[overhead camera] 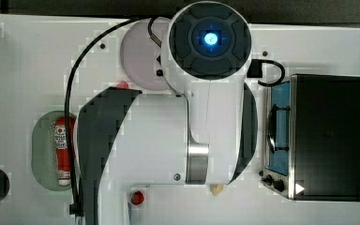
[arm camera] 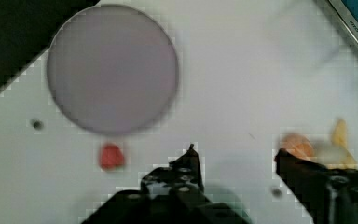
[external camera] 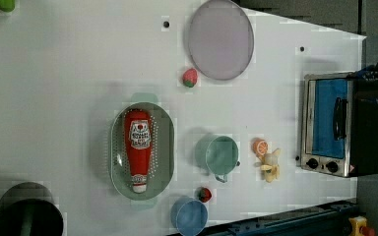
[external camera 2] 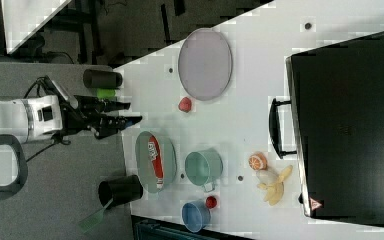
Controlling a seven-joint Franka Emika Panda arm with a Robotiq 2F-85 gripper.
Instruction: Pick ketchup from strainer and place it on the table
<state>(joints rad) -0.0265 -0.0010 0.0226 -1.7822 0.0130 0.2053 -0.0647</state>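
We are holding our fingers [arm camera: 235, 161] open and empty, high above the tabletop [external camera: 69, 78]. The ketchup [external camera: 139, 147] is lying lengthwise in the strainer [external camera: 163, 162], its white cap pointing toward the left view's bottom. The green cup [external camera: 221, 155] is standing just beside the strainer on the left view's right, and the grey-lilac plate [external camera: 220, 39] is sitting well apart, with a strawberry [external camera: 190, 77] near its rim.

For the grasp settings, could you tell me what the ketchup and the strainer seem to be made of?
The ketchup: probably glossy plastic, a red squeeze-bottle shape with a white cap and a printed label. The strainer: likely matte moulded plastic, judging by its even pale green colour, rounded rim and rows of small holes in the bottom.
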